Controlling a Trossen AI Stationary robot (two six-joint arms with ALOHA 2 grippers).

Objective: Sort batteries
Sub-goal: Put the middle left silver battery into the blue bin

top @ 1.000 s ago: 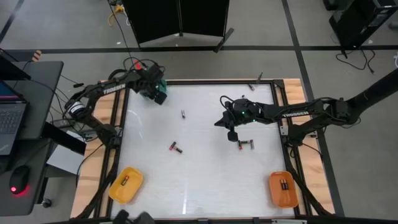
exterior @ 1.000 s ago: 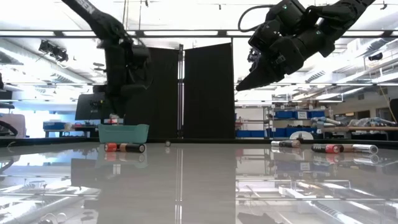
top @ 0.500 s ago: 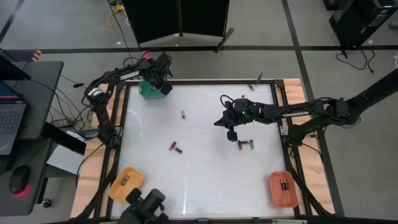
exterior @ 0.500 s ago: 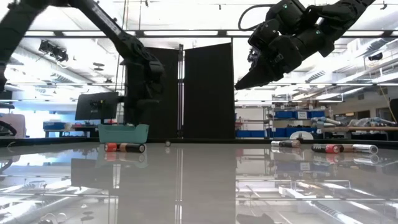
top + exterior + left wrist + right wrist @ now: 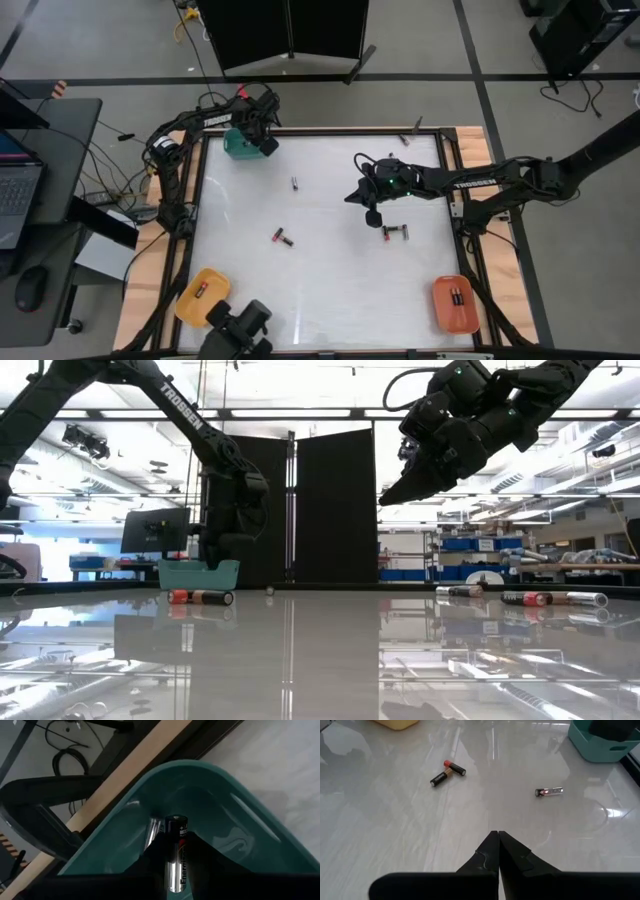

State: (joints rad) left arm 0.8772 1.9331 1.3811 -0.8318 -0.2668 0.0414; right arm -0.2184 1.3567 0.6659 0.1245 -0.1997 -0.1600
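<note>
high view — left gripper over the green tray at the table's far left corner; right gripper held above the table right of centre, jaws closed on nothing; one battery lies alone near mid-table, a touching pair nearer the front, three more just beside the right gripper; yellow tray at front left holds one battery, orange tray at front right holds two. low view — right gripper hangs clear of the surface; green tray at the far edge with the left arm down at it. left wrist view — jaws gripping a black-and-silver battery, held over the green tray's hollow. right wrist view — fingertips pressed together, empty; the pair and the lone battery lie well apart beyond them.
</note>
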